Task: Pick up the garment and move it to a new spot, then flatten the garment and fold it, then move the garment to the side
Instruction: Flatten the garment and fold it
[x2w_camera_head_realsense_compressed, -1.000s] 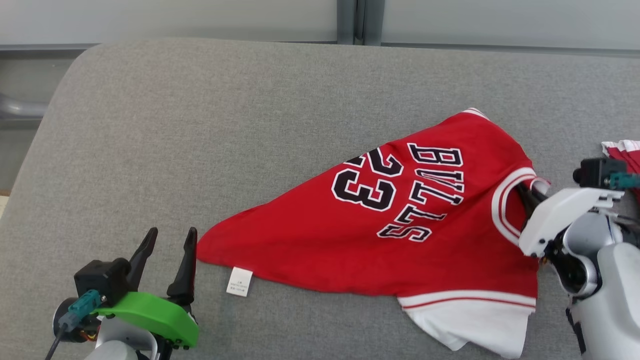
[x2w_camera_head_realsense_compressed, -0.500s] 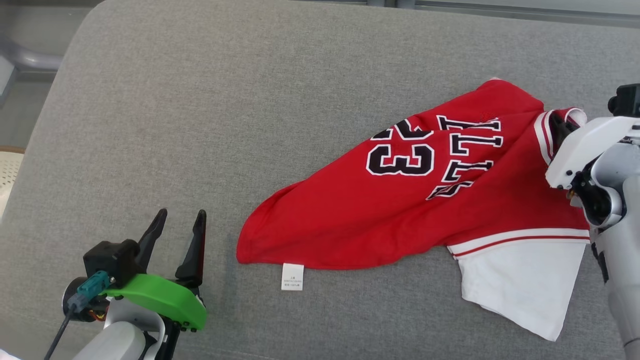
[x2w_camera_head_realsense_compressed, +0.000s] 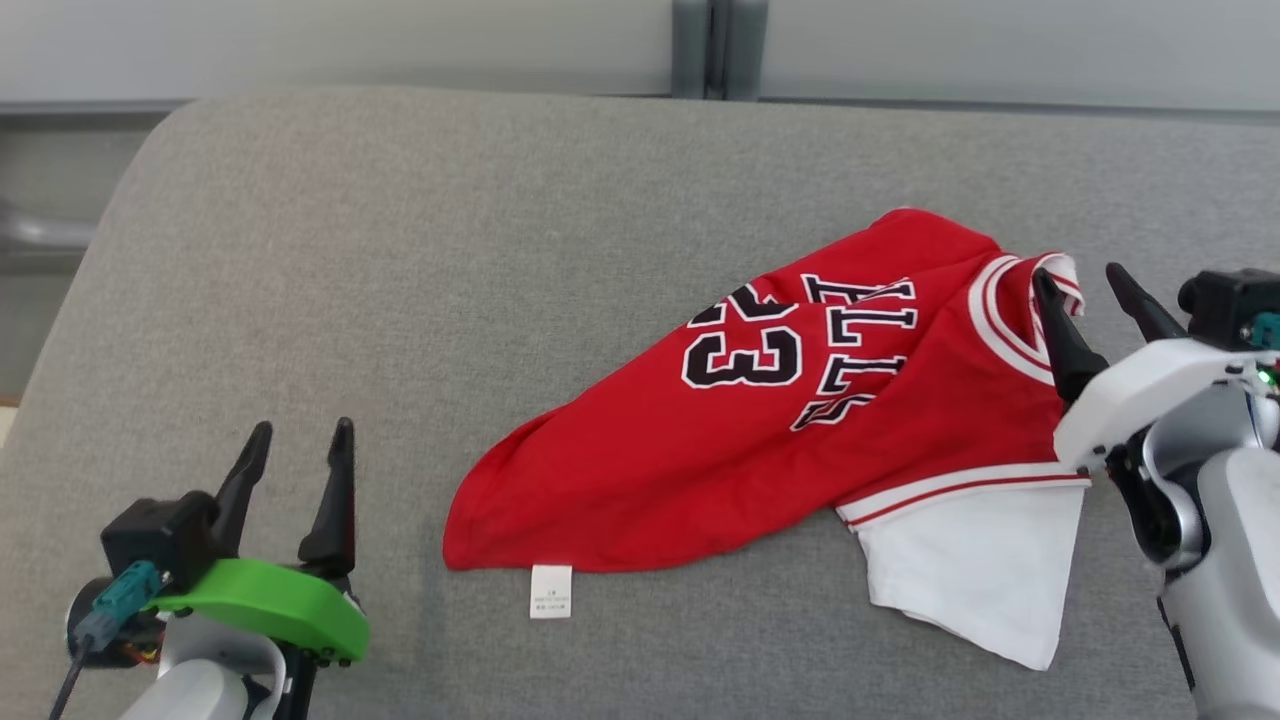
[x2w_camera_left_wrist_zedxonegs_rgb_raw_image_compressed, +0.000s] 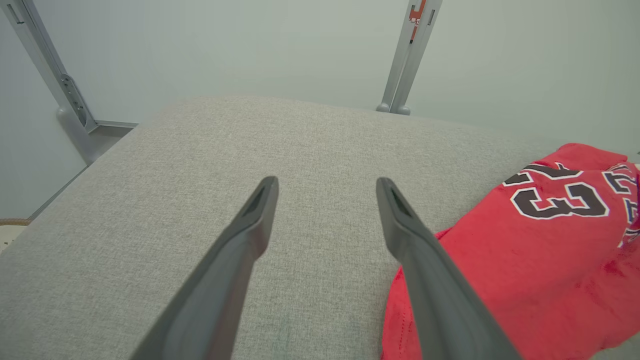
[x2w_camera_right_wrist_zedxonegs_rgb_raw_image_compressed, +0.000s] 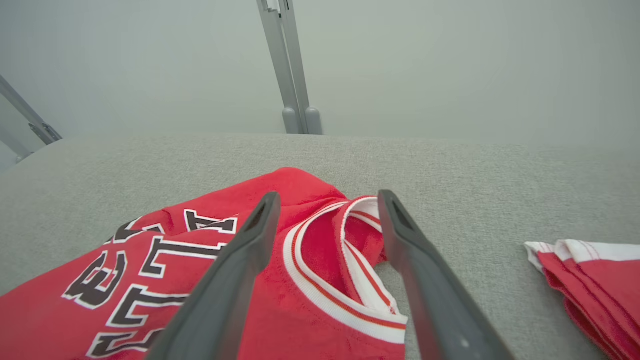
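Wide grey fabric-covered pad (x2w_camera_head_realsense_compressed: 400, 250). Red basketball jersey w/ white trim & black "23" (x2w_camera_head_realsense_compressed: 700, 470) lies rumpled on it, right of centre. Right gripper (x2w_camera_head_realsense_compressed: 1078, 275) spread wide, fingers either side of collar, pinching nothing. Left gripper (x2w_camera_head_realsense_compressed: 302, 428) spread too, empty, near hem corner. Folded red-white cloth (x2w_camera_right_wrist_zedxonegs_rgb_raw_image_compressed: 595, 280) further right. Small white label (x2w_camera_head_realsense_compressed: 551, 591) at hem.

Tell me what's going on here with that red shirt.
A two-armed robot is working on a red basketball jersey with white trim and black lettering, which lies rumpled on a grey fabric-covered surface. Its right claw stands open at the jersey's collar, gripping nothing. Its left claw is open too, apart from the jersey, off its left corner. The jersey is not yet flattened or folded. Another folded red and white garment lies off to the right.
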